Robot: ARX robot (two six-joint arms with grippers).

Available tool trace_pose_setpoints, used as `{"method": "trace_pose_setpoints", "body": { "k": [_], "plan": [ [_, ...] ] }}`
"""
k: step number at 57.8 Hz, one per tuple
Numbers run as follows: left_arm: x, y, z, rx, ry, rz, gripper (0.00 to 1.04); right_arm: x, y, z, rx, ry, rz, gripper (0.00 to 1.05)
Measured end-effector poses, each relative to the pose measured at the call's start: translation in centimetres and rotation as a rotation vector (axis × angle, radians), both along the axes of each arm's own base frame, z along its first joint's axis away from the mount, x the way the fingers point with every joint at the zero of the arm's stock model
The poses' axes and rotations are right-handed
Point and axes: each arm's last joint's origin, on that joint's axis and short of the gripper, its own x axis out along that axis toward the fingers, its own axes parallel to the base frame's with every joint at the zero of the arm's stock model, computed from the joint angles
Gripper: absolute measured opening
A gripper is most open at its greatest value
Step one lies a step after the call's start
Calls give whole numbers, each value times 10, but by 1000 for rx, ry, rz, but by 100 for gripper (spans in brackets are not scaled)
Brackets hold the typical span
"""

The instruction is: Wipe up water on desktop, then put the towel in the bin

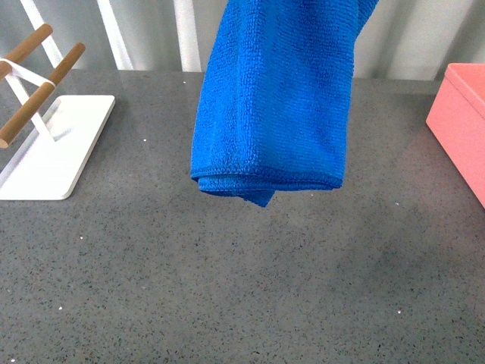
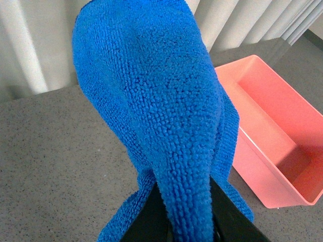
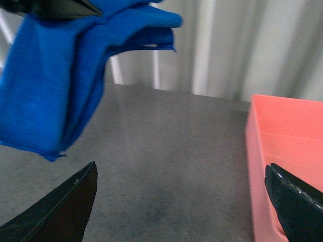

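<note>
Hanging from the left gripper (image 2: 186,214), whose jaws pinched its gathered top, the towel (image 1: 273,106) dangled clear of the desktop (image 1: 227,288) below the claw, probably held high so it would not drag on the way over. The bin (image 2: 252,166) sat lower, off to that claw's right. The right gripper (image 3: 180,169) stood spread wide and empty, with the bin just beside it.

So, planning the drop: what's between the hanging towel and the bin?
Only bare desktop, seen in the front view; the towel hangs clear of the bin.
</note>
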Motion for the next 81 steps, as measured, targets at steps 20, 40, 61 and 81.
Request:
{"method": "trace_pose_setpoints", "body": {
  "k": [20,40,61,81],
  "plan": [
    [-2,-3,0,-14,6,-5,5,87,-12,49,157,22,170,98],
    [-3,-10,11,-71,28,-15,5,125,54,11,293,227,446,98],
    [-1,-16,20,-135,60,-42,5,144,79,7,251,137,543,98],
    [0,-15,20,-147,69,-51,5,163,94,9,251,124,550,87]
  ]
}}
